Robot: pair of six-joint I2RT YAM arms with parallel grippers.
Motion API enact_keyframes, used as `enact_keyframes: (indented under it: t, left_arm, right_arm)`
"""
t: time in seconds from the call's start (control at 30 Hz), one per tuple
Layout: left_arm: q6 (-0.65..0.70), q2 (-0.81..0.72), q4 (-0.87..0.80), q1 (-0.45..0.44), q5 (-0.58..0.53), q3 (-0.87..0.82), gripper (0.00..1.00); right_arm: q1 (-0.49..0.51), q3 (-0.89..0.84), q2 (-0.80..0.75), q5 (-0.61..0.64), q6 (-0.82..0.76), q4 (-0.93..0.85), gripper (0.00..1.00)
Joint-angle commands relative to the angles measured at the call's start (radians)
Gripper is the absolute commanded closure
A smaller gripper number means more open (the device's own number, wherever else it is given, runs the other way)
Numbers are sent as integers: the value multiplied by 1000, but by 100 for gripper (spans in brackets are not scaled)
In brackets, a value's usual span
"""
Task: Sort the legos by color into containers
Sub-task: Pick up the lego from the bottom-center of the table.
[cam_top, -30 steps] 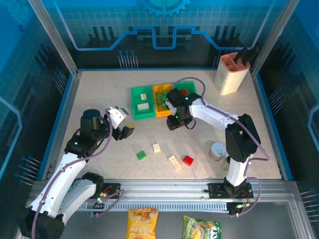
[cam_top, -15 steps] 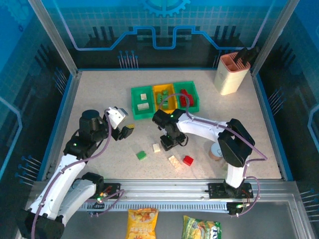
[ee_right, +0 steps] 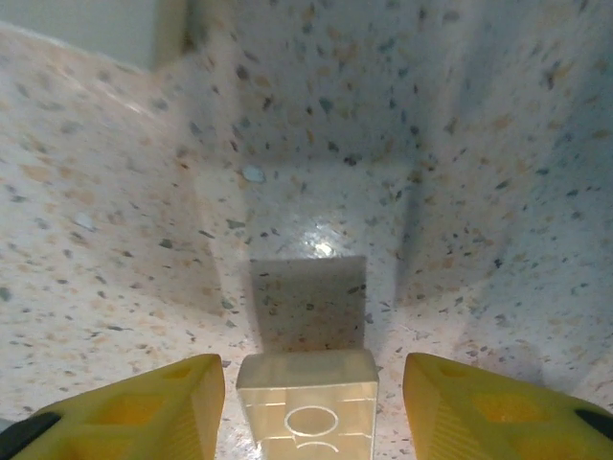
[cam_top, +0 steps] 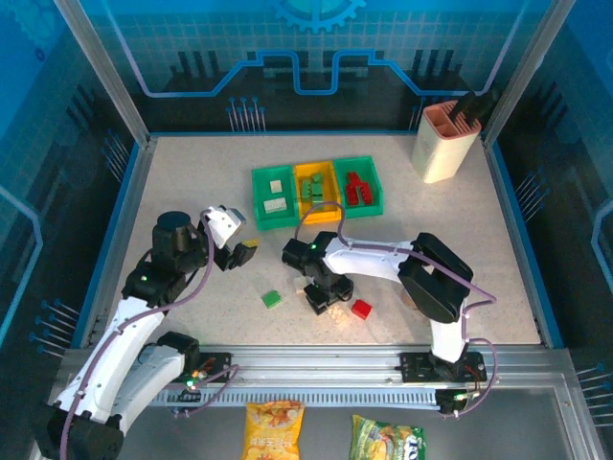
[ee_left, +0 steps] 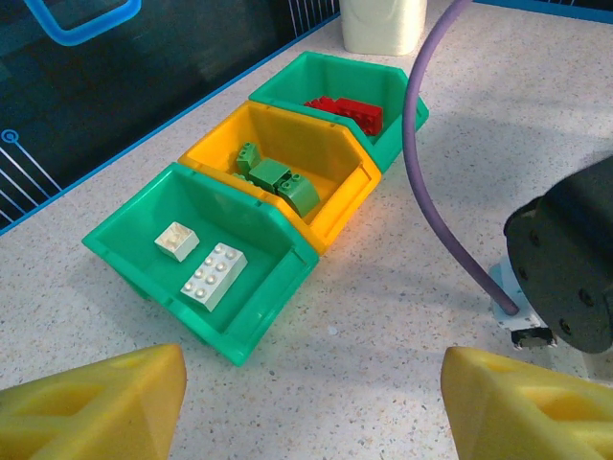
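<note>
Three containers stand in a row: a green bin (cam_top: pixel 256 199) holding cream legos (ee_left: pixel 215 275), a yellow bin (cam_top: pixel 314 166) holding green legos (ee_left: pixel 273 177), and a green bin (cam_top: pixel 378 187) holding red legos (ee_left: pixel 350 110). On the table lie a loose green lego (cam_top: pixel 272 299) and a red lego (cam_top: pixel 361 309). My right gripper (cam_top: pixel 321 292) is low over the table between them. In the right wrist view its open fingers (ee_right: pixel 144 407) flank a cream lego (ee_right: pixel 306 412), with a small gap on each side. My left gripper (cam_top: pixel 235 251) hovers open and empty, left of the bins.
A tall cream holder with a pink rim (cam_top: pixel 443 142) stands at the back right. The right arm's purple cable (ee_left: pixel 431 172) arcs over the table beside the bins. Two snack bags (cam_top: pixel 273 429) lie beyond the near rail.
The right arm swung from over the bins toward the near side and came down around a cream lego, its jaws a little wider. The left arm held still.
</note>
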Motion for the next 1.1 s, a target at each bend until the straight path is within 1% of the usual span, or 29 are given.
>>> enact_keyframes:
  t: [0.0, 0.4, 0.6, 0.9, 1.07]
  left_arm:
    - [2, -11, -13, -8, 14, 23, 28]
    - [5, -8, -13, -7, 13, 22, 28]
    - [5, -6, -14, -8, 11, 22, 28]
    - [4, -5, -16, -7, 12, 22, 28]
    - [-1, -3, -14, -7, 22, 22, 28]
  right_arm:
    - [22, -16, 21, -10, 30, -23, 49]
    - [44, -41, 21, -5, 40, -41, 58]
    - [44, -26, 18, 1, 49, -44, 62]
    - [40, 36, 22, 16, 35, -68, 64]
    - [12, 94, 37, 32, 4, -82, 64]
